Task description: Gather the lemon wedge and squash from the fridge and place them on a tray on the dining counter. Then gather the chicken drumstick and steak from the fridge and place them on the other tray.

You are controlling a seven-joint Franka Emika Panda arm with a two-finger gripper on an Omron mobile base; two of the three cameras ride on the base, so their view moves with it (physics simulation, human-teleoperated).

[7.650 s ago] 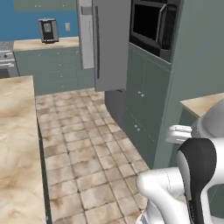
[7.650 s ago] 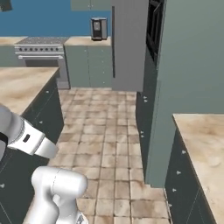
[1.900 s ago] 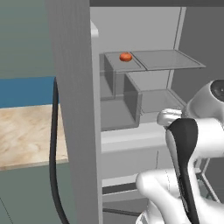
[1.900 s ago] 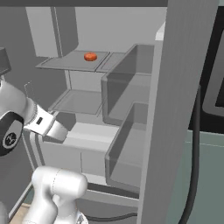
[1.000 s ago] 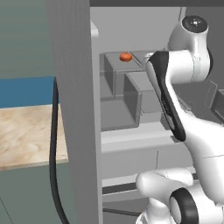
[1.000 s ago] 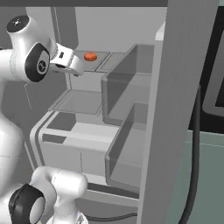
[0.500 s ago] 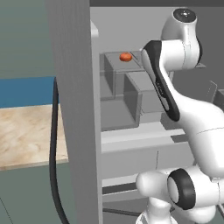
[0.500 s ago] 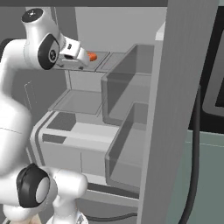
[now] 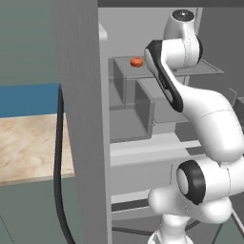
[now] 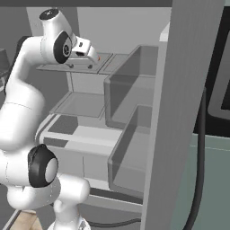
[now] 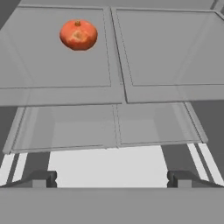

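Gripper [image 11: 112,178]: jaws spread wide apart at the bottom of the hand view, nothing between them; it hangs above the fridge shelves, presumably to look down before reaching.
Arm [image 9: 190,102]: rises on the right of the left base view, bent so the hand points into the open fridge's upper part.
Lower shelf [image 11: 116,124]: centre of the hand view, seen through the glass, bare.
Upper shelf [image 11: 175,48]: top half of the hand view, two glass panels side by side.
Squash [image 11: 78,34]: upper left of the hand view, a round orange-red fruit, judged to be the squash, sitting on the left panel, well apart from the fingertips; upper middle in the left base view [image 9: 137,62].
Lemon wedge: cannot tell where it lies.
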